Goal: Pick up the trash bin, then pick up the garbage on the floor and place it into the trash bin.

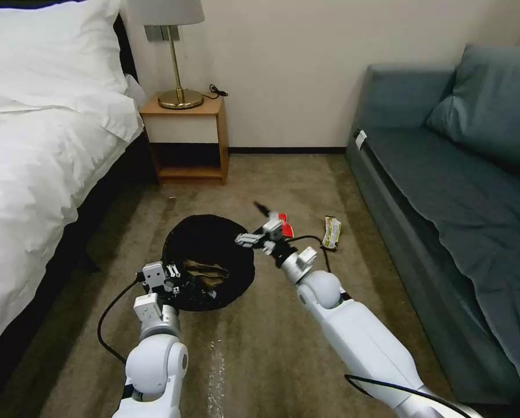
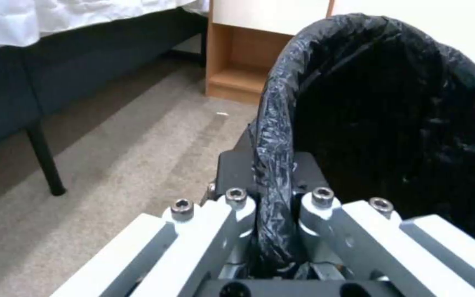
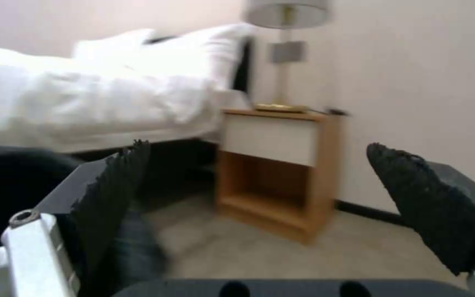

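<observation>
The trash bin (image 1: 210, 238), lined with a black bag, sits low in front of me over the carpet floor (image 1: 271, 360). My left gripper (image 1: 174, 283) is shut on its near rim. In the left wrist view the bag-covered rim (image 2: 273, 165) is pinched in the left gripper (image 2: 273, 202). A crumpled brown paper bag (image 1: 204, 273) lies inside the bin. My right gripper (image 1: 251, 222) hovers open over the bin's right rim, and its pads (image 3: 111, 194) hold nothing. A red-white wrapper (image 1: 286, 223) lies just behind it. A green-yellow bar wrapper (image 1: 331, 232) is on the floor further right.
A bed (image 1: 33, 162) with white linen runs along the left. A wooden nightstand (image 1: 187, 142) with a brass lamp (image 1: 175, 52) stands at the back wall. A blue-grey sofa (image 1: 451, 191) fills the right side. A pale streak (image 1: 216, 366) marks the carpet near me.
</observation>
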You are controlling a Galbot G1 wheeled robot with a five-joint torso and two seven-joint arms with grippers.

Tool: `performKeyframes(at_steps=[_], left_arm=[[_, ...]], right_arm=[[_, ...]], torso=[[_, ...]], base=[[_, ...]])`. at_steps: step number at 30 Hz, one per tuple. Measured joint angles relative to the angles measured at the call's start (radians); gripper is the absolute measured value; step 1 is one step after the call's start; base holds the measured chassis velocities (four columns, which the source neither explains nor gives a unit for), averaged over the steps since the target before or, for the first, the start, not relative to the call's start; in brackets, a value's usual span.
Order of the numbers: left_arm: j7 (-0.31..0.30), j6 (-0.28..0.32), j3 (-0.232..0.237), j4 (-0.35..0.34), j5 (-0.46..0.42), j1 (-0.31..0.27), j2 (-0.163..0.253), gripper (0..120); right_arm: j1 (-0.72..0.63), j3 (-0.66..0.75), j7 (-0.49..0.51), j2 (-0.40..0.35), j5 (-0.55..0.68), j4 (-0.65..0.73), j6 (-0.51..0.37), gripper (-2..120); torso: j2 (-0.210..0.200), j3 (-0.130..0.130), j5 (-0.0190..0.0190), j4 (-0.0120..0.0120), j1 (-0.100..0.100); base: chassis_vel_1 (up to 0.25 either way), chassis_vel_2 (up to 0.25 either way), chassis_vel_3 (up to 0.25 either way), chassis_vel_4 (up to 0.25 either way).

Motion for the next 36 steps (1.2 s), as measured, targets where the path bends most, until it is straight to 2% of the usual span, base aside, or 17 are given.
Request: performKeyframes(at_steps=[4, 6, 8, 15, 20, 29, 36], left_arm=[[0.001, 0.0, -0.007, 0.002, -0.004, -0.004, 0.005, 4], [0.008, 0.0, -0.017, 0.006, -0.004, -0.009, 0.011, 4], [0.011, 0.0, -0.021, 0.009, -0.004, -0.009, 0.015, 4], [0.016, 0.0, -0.02, 0.01, -0.005, -0.009, 0.019, 4], [0.021, -0.001, -0.022, 0.01, -0.005, -0.005, 0.02, 4], [0.038, -0.001, -0.031, 0.007, -0.009, -0.002, 0.028, 4], [0.08, 0.012, -0.051, -0.004, -0.005, 0.0, 0.038, 4]], right_arm=[[-0.049, 0.06, 0.032, -0.011, 0.001, 0.014, -0.004, 100], [-0.126, 0.143, 0.083, -0.017, 0.0, 0.038, -0.008, 100], [-0.163, 0.184, 0.093, -0.016, -0.001, 0.049, -0.007, 100], [-0.315, 0.349, 0.097, -0.007, -0.024, 0.12, 0.019, 100], [-0.374, 0.414, 0.086, 0.014, -0.053, 0.152, 0.044, 100], [-0.391, 0.458, 0.059, 0.037, -0.066, 0.161, 0.062, 100], [-0.387, 0.462, 0.047, 0.049, -0.088, 0.154, 0.063, 100]], torso=[[0.0, 0.0, 0.0001, -0.0002, 0.0], [0.0, 0.0, 0.0, -0.0002, 0.0], [0.0, 0.0, 0.0003, -0.0002, 0.0], [0.0, 0.0, 0.0, -0.0003, 0.0], [0.0, 0.0, -0.0001, -0.0002, 0.0], [0.0, 0.0, 0.0, -0.0001, 0.0], [0.0, 0.0, -0.0001, 0.0, 0.0]], base=[[0.0, 0.0, 0.0, 0.0], [0.0, 0.0, 0.0, 0.0], [0.0, 0.0, 0.0, 0.0], [0.0, 0.0, 0.0, 0.0], [0.0, 0.0, 0.0, 0.0], [0.0, 0.0, 0.0, 0.0], [0.0, 0.0, 0.0, 0.0]])
